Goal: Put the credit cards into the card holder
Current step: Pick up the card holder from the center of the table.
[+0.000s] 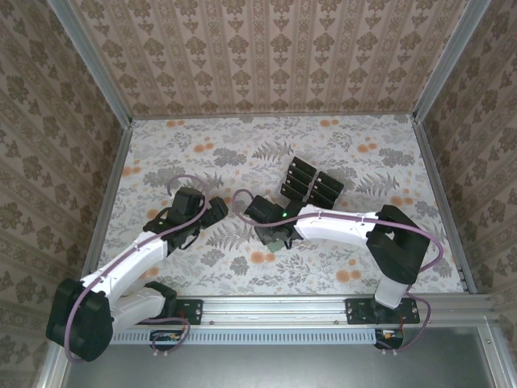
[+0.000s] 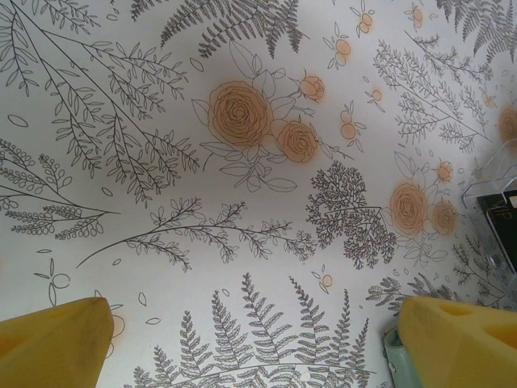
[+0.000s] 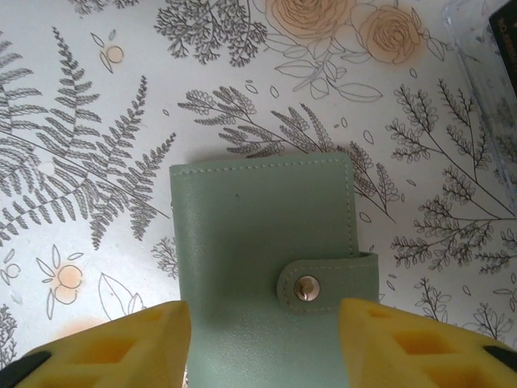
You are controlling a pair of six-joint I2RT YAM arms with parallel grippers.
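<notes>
**Operator:** Step in hand?

**Technician:** Opening stage, by judgement. Card holder [image 3: 266, 242] flat on the worktop [image 1: 339, 267], closed, snap strap [image 3: 323, 287] fastened. Credit cards [image 1: 311, 184] black, in rows in the clear tray [image 2: 489, 166], near the card holder on its far side. Loading not yet begun, as far as can be seen.

**Operator:** State of the right end effector?

**Technician:** Right end effector [image 3: 266, 347] directly over the body of the card holder. Jaws partly apart, one yellow finger [image 3: 121, 347] toward each side of the cover. Not clamped on anything. Contact between fingertips and cover: cannot tell.

**Operator:** And the left?

**Technician:** Left end effector [image 2: 258, 347] spread wide above bare worktop, holding nothing. Clear tray at the right edge of its wrist view.

**Operator:** Requirement for the next move?

**Technician:** Probably release of the snap. Lift the strap tab at the right side of the cover while pinning the body down. Soft, thin cover likely to slide or rise whole, so hold-down by the second end effector advisable. After that, expose the slots and pick cards singly.
</notes>
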